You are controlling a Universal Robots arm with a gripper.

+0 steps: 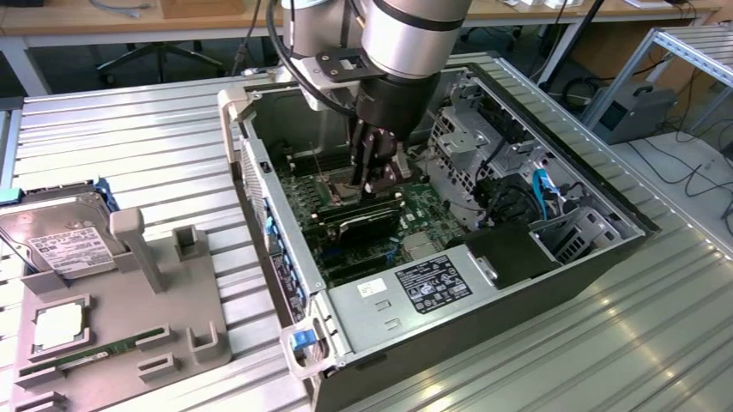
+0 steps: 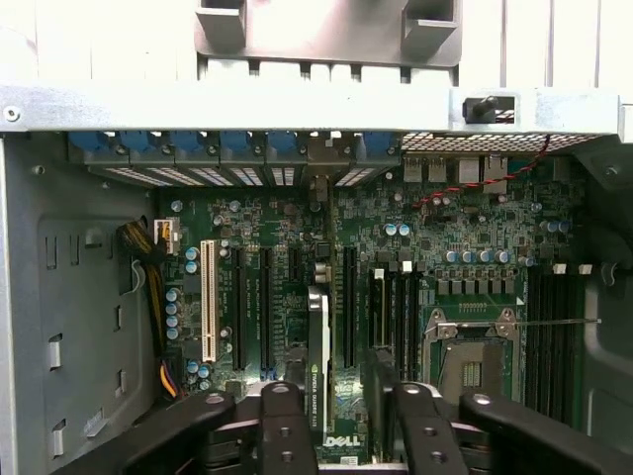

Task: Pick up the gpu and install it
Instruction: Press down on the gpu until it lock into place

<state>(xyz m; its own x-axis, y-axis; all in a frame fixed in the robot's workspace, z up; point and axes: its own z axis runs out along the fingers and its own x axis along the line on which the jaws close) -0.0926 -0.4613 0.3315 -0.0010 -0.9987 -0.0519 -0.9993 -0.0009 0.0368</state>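
The gpu stands edge-up under the gripper's half-open fingers, inside the open computer case (image 1: 596,249), over the motherboard (image 2: 287,247). It looks light, stiff and fragile, best gripped by its edges.

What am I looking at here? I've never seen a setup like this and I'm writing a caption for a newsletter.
One picture comes from a camera off to the side, the other from a camera on the robot's wrist, looking down past its jaws. The big grey tube is the robot arm, reaching into an open computer case that lies on a ribbed metal table. Its gripper is half open over the gpu, a graphics card, which stands edge-on on the green motherboard; the wrist view shows the card between the jaws. Whether it is seated in a slot, I cannot tell. Beside the case, a grey parts holder carries a hard drive and a memory stick.
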